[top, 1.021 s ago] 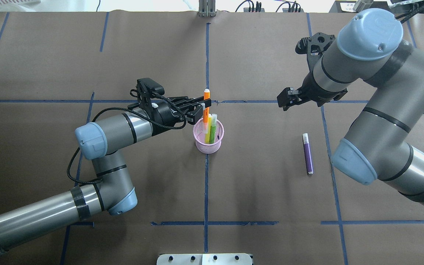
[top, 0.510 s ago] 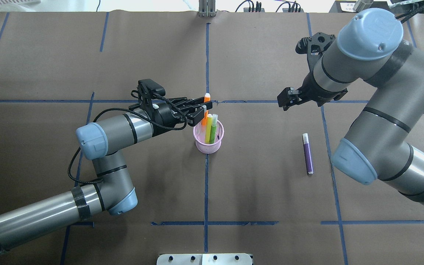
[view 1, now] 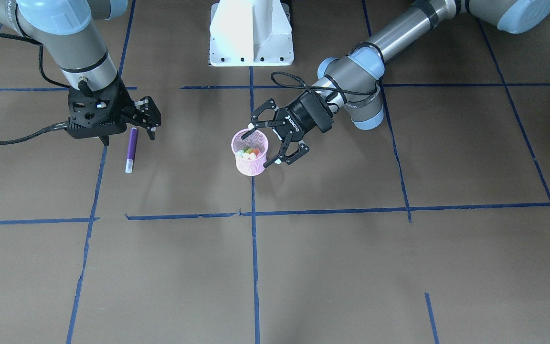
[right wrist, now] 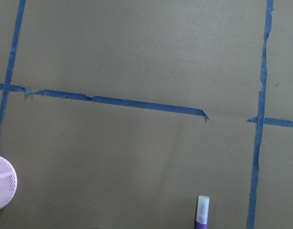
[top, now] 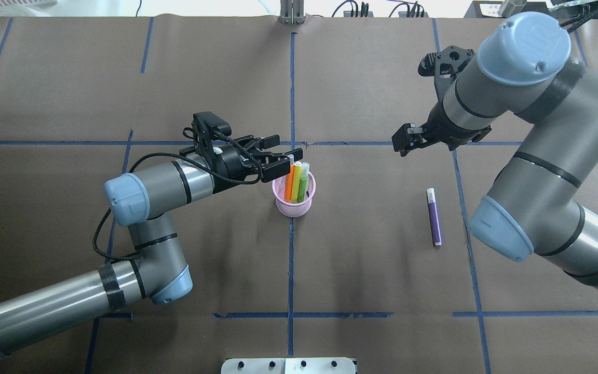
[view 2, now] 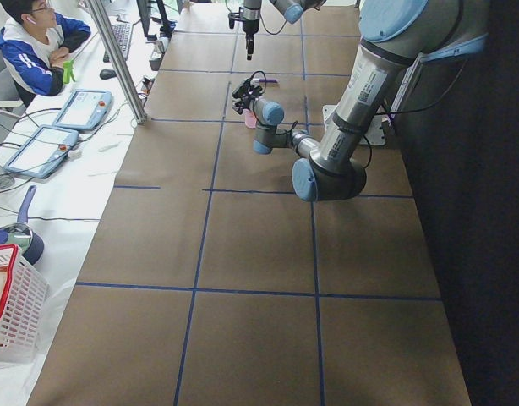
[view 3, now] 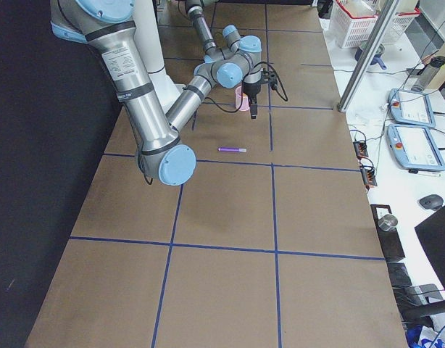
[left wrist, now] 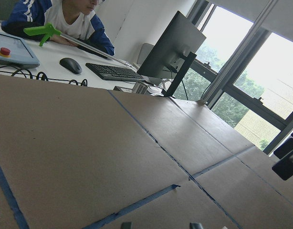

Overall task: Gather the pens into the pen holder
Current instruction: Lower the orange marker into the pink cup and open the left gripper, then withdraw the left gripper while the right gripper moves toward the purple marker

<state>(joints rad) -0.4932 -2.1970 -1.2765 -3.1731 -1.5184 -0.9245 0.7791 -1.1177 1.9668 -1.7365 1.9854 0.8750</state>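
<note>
In the overhead view the purple pen (top: 434, 218) lies flat on the desk (top: 371, 270) at about 5 o'clock from the right hand (view 1: 144, 128), the nearer one, whose jaws look apart. Its long axis runs 12 to 6, pale cap at 12. The pink mesh pen holder (top: 294, 208) stands well apart at 9 o'clock, holding the orange pen (top: 289, 182) and the green pen (top: 301, 182). The left hand (top: 284, 148) hangs open and empty beside it.

The table (top: 382, 78) surface is matt brown paper, the pen holder (top: 293, 209) is pink wire mesh, and the purple pen (top: 435, 221) is smooth plastic.
</note>
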